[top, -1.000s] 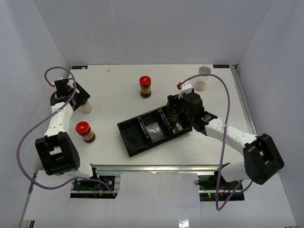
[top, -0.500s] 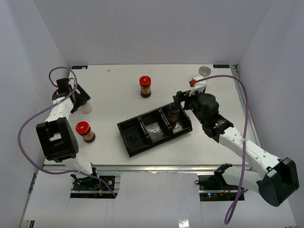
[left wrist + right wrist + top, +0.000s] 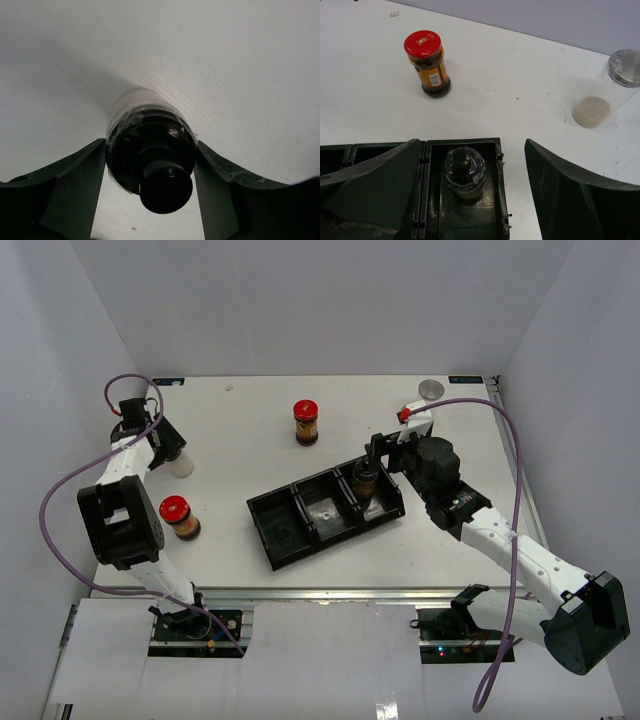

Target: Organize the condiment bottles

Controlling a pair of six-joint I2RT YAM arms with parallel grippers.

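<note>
Newly closed, the left gripper (image 3: 150, 156) pinches the black-capped shaker (image 3: 149, 142).
Its cap hides most of the body; the right gripper (image 3: 472, 145) hangs spread above a second shaker (image 3: 465, 172) in the tray (image 3: 462, 142).

Two red-lidded jars (image 3: 305, 423) (image 3: 179, 517), one silver-lidded jar (image 3: 625, 67), two shakers (image 3: 465, 172) (image 3: 150, 150), one tray (image 3: 285, 540).

A white table (image 3: 240, 440) carries a black tray (image 3: 285, 530), the red-lidded jar (image 3: 305, 423) at twelve o'clock dark brown with an orange label, the silver-lidded jar (image 3: 610, 90) at two o'clock cream-filled, and the clear shaker (image 3: 150, 150) at ten o'clock black-capped.
</note>
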